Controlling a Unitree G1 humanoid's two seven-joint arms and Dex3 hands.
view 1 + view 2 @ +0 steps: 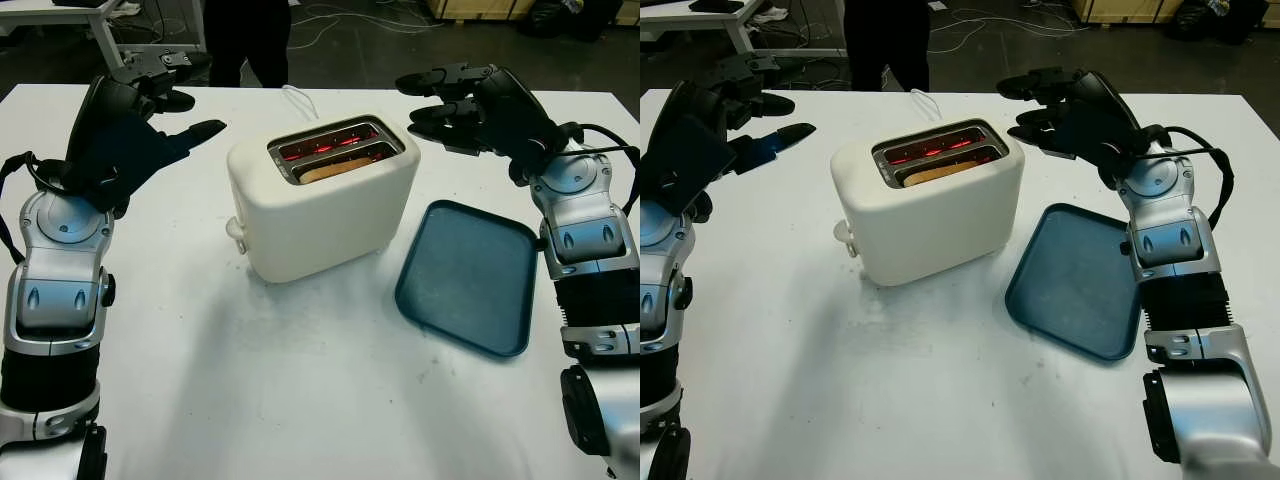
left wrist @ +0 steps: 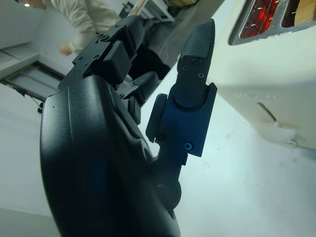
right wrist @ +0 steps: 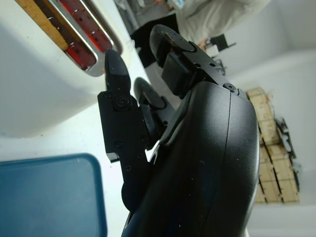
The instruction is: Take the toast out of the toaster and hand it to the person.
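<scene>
blue tray (image 1: 470,275) rounded | toast (image 1: 335,168) in glossy toaster (image 1: 320,215) | both hands released, perhaps hovering

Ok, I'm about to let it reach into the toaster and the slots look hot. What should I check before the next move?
1. Toast reachable: ok. The toast sits in the nearer slot of the toaster, its top edge about level with the slot rim.
2. Heat: not ok. The farther slot glows red.
3. Right hand free: ok, open, raised beside the toaster's far right corner.
4. Left hand free: ok, open, raised to the toaster's left.
5. Blue tray: ok, lies on the table to the toaster's right, apart from it.
6. Person ready to receive: cannot tell; they stand beyond the table's far edge.
</scene>
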